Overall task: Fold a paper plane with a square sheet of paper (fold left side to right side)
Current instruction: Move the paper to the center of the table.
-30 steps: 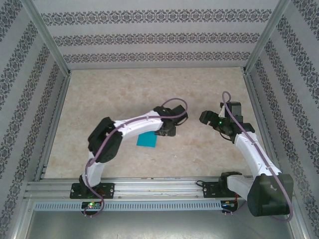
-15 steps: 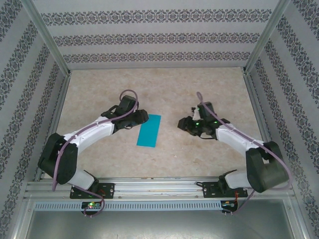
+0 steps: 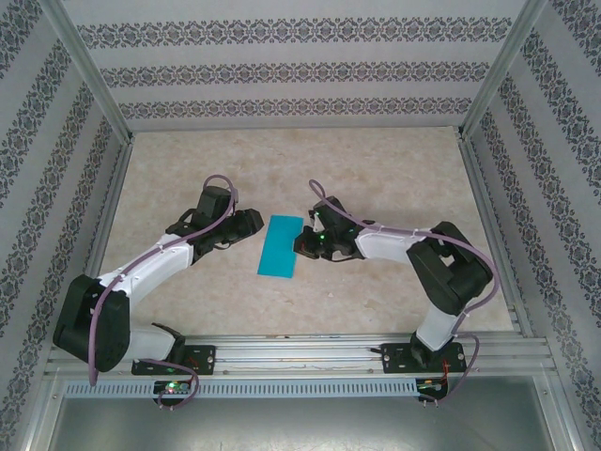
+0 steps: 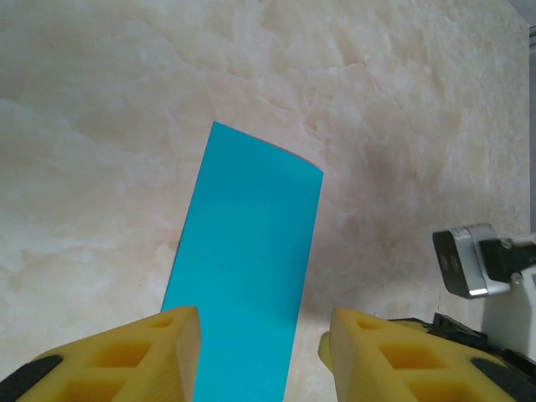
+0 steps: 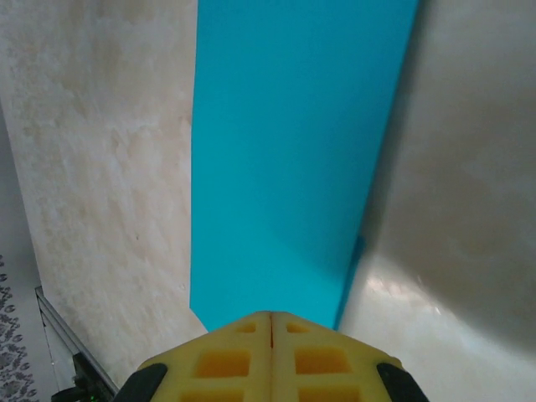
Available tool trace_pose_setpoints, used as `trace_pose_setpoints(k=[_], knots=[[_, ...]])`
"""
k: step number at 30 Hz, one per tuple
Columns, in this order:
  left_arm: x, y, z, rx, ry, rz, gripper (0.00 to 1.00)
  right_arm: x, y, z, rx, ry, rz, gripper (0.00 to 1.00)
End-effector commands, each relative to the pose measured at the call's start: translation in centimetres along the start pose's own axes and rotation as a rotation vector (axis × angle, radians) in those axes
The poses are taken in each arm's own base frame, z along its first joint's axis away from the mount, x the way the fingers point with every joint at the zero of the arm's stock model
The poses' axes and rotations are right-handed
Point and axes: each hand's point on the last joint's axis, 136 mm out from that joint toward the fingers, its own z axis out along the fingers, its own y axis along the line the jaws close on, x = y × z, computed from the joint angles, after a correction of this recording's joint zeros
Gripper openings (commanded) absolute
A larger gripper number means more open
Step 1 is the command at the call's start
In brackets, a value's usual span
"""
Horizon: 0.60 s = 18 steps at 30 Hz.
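A: Where's the paper (image 3: 281, 246)?
B: Mid table (image 3: 394, 178), lying flat, folded to a narrow turquoise strip.
A: Left fingers (image 4: 151, 352)?
B: At strip's left side, spread apart, strip's end seen betw. them, not gripped.
A: Right fingers (image 5: 226, 360)?
B: At strip's right edge, pressed together; can't tell if pinching paper.

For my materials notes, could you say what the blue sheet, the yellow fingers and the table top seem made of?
The blue sheet looks like thin matte paper: flat, crisp edges. The yellow fingers seem plastic or rubbery foam, matte, with hollow cells. The table top is beige, marbled, stone-look; actual material unclear.
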Motion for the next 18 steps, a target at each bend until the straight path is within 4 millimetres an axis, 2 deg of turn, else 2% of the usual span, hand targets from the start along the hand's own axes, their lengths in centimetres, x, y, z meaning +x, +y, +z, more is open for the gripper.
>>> trace_pose_setpoints(k=[1,10,18], knots=[[0.2,0.6,-0.6,-0.013,0.016,0.034,0.44,-0.7,0.5,1.1,-0.001,-0.004,0.001,0.0],[0.9,1.0,-0.5,-0.028,0.052,0.048,0.42,0.4,-1.8,2.8,0.063,0.064,0.027,0.0],[2.7,1.4,0.5,-0.022,0.15,0.025,0.41,1.0,-4.8,2.3,0.157,0.101,0.028,0.0]])
